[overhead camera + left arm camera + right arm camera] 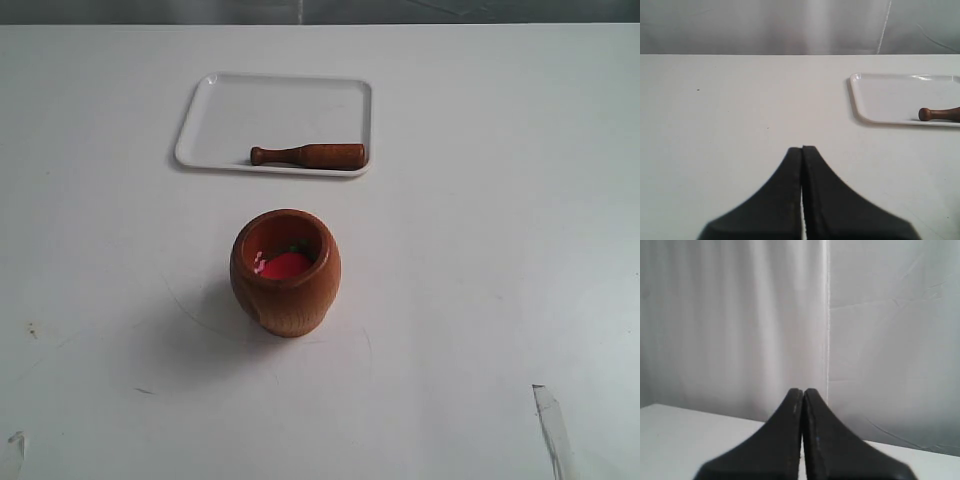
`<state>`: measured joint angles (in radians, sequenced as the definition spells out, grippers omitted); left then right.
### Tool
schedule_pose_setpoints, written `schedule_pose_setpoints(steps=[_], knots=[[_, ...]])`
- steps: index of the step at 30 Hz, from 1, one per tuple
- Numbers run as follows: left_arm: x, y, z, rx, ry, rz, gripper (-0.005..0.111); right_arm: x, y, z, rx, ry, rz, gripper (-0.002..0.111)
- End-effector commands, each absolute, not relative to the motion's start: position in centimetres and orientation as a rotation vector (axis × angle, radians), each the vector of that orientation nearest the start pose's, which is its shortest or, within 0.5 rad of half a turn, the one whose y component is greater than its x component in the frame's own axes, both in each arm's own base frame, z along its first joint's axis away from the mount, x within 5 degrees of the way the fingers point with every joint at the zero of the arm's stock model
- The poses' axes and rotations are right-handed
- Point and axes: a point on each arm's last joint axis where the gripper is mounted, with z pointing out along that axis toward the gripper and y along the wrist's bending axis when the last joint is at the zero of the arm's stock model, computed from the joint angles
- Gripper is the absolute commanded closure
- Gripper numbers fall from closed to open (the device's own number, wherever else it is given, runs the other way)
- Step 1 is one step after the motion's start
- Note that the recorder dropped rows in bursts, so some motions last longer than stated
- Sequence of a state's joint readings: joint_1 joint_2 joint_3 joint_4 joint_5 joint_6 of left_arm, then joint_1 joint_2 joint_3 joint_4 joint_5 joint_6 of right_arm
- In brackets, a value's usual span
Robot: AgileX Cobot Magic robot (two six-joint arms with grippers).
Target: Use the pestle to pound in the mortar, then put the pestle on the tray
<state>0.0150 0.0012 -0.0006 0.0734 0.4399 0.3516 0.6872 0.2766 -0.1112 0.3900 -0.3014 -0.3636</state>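
My left gripper (802, 148) and right gripper (803, 390) are both pinched closed on nothing. The pestle (308, 155) lies flat in the tray (230, 100), behind the mortar (285, 272). It looks like stiff, light, smooth wood that'd roll, so I'd grab it mid-shaft. Neither arm shows in the exterior view. The left one points low across the table (715, 110).
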Motion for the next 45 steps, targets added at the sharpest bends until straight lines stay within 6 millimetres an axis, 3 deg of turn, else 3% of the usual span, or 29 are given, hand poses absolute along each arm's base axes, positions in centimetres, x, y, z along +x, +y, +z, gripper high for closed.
schedule_pose_setpoints(steps=[1,7,12,16,24,30,34,36,39,45], knots=[[5.1,0.3,17.4,0.361,1.897,0.302,0.107,6.6,4.3,24.2,-0.445,1.290,0.440,0.108],[5.1,0.3,17.4,0.361,1.897,0.302,0.107,6.5,4.2,23.4,-0.454,1.256,0.419,0.108],[5.1,0.3,17.4,0.361,1.897,0.302,0.107,6.0,5.1,22.5,-0.664,1.274,0.370,0.108],[5.1,0.3,17.4,0.361,1.897,0.302,0.107,5.7,5.6,22.0,-0.710,1.307,0.439,0.108],[5.1,0.3,17.4,0.361,1.897,0.302,0.107,5.8,5.0,18.8,-0.194,1.907,0.837,0.108],[5.1,0.3,17.4,0.361,1.897,0.302,0.107,5.6,4.6,17.5,-0.344,2.019,0.663,0.108],[5.1,0.3,17.4,0.361,1.897,0.302,0.107,5.9,4.3,17.6,-0.500,1.945,0.497,0.108],[5.1,0.3,17.4,0.361,1.897,0.302,0.107,6.0,4.0,17.8,-0.487,1.918,0.462,0.108],[5.1,0.3,17.4,0.361,1.897,0.302,0.107,6.4,3.1,19.4,-0.410,1.715,0.328,0.108],[5.1,0.3,17.4,0.361,1.897,0.302,0.107,6.5,1.4,19.6,-0.214,1.706,0.150,0.108]])
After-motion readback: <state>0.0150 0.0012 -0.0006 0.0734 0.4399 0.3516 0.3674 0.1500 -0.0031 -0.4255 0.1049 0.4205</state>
